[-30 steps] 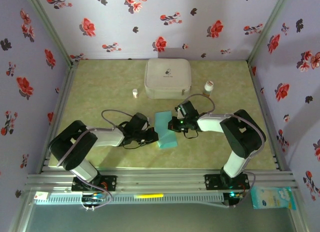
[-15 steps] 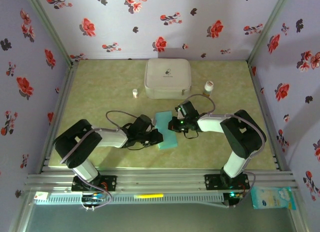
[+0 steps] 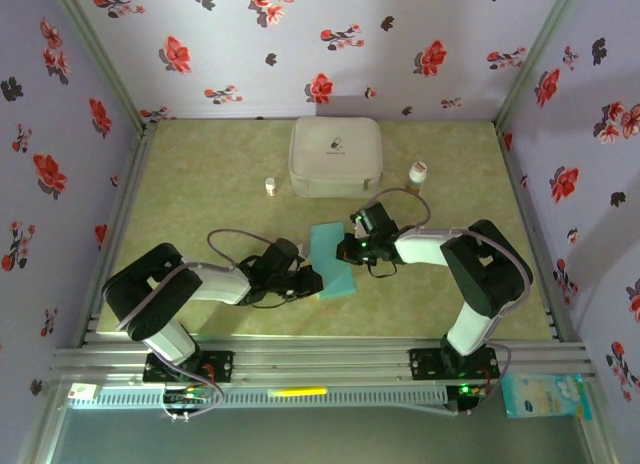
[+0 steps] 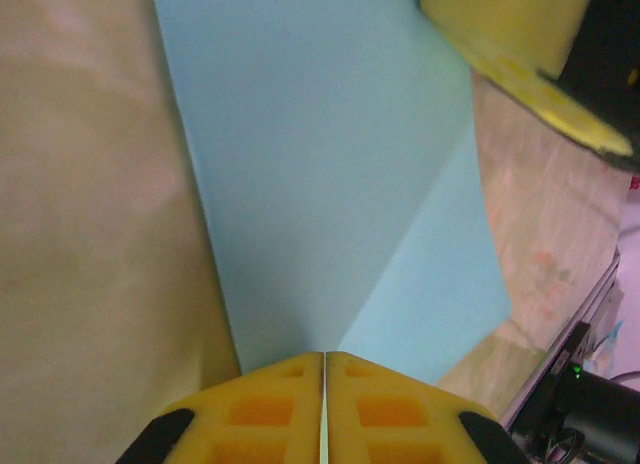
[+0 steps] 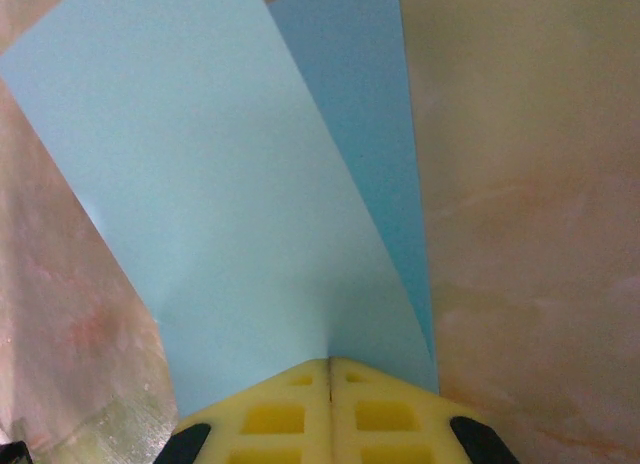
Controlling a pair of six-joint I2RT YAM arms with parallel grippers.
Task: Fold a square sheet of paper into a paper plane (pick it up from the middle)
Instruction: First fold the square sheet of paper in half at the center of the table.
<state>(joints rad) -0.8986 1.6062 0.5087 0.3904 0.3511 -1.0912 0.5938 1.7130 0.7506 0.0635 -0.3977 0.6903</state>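
The square sheet of paper, light blue-teal, lies partly folded over itself on the table between my two arms. In the left wrist view the paper shows two layers that meet along a slanted edge. My left gripper is at its near left corner, shut, with a thin pale strip of paper in the slit. My right gripper is at the right edge, shut on the paper, which dimples at the fingertips. Its yellow finger shows across the sheet. A paper plane is out of view.
The white rounded case stands behind the paper. A small white bottle is to its left and a capped bottle to its right. Floral walls close three sides. The metal rail runs along the front.
My left gripper has slid slightly toward the near edge, to the paper's near left corner. The paper's near end shifted a little. The right arm has stayed put.
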